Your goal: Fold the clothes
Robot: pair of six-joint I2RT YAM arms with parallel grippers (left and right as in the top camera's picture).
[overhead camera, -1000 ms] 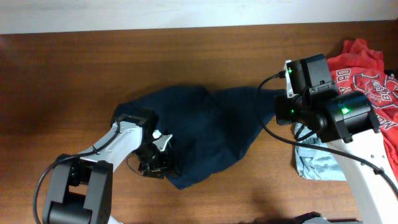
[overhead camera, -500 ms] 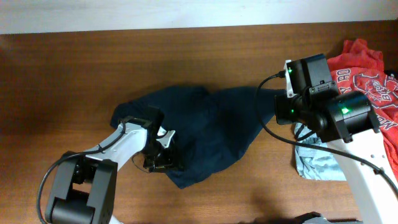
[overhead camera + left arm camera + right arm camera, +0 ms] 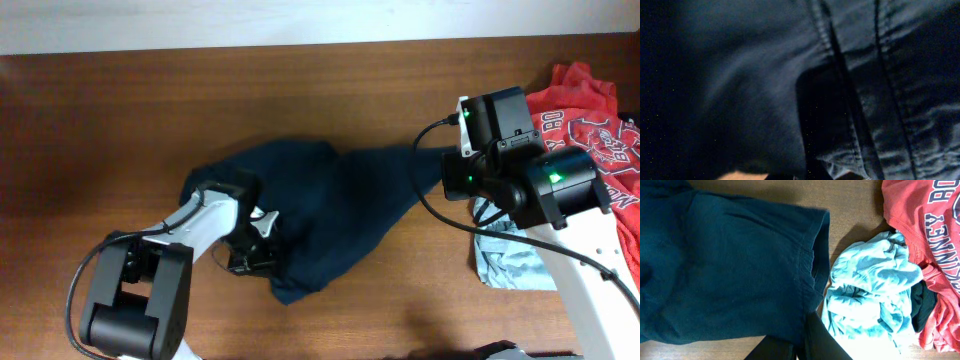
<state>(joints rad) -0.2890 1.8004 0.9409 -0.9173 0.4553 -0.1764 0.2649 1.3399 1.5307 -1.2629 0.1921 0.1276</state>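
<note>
The clothes (image 3: 330, 215) lie mid-table (image 3: 120, 120), a rumpled navy heap with its long axis running near-left to far-right; the left gripper (image 3: 250, 258) sits at its near-left edge, the right gripper (image 3: 797, 340) at its far-right hem; both are clenched on cloth; seams and creases show.

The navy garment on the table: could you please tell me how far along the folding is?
Nothing looks folded yet: the navy garment lies rumpled, with no neat crease showing. In hand: the left claw sits on its edge at one end, the right claw by the hem at the other; both grip it. Left: flattening it and every fold.
</note>
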